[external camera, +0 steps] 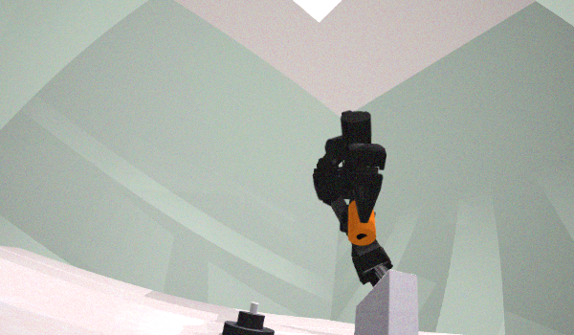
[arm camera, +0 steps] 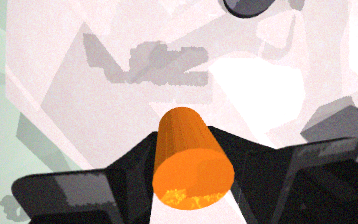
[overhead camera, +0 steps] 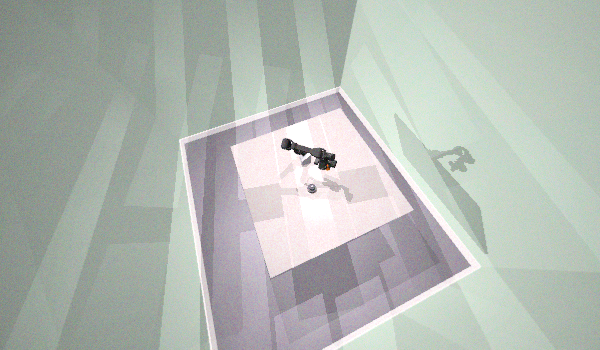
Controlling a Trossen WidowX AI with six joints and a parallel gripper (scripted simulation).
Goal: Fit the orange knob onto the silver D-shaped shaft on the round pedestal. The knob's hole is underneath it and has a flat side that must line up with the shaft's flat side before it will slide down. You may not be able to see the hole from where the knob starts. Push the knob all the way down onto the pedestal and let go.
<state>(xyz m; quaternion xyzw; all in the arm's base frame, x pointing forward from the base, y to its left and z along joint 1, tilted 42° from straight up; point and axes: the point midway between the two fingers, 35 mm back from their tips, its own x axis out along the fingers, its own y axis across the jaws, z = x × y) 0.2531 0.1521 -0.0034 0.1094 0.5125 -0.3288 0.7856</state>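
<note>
My gripper [overhead camera: 327, 165] [external camera: 362, 219] [arm camera: 182, 133] is shut on the orange knob [overhead camera: 328, 168] [external camera: 355, 230] [arm camera: 192, 177]. It holds the knob in the air, well above the table. In the exterior view the knob is near upright, slightly tilted, its lower end showing a dark hole; the direction of the hole's flat is hard to tell. The dark round pedestal [overhead camera: 312, 189] [external camera: 248, 330] [arm camera: 248, 7] stands apart from the knob, lower and to the left in the exterior view. Its silver shaft [external camera: 253, 308] points up. The shaft's flat is not clear. The wrist view cuts off the pedestal at the top edge.
A pale grey block [external camera: 403, 306] with a sloped top stands below the arm, right of the pedestal in the exterior view. A grey block [arm camera: 352, 125] also shows at the right of the wrist view. The pale table top [overhead camera: 289, 250] carries patchy shadows.
</note>
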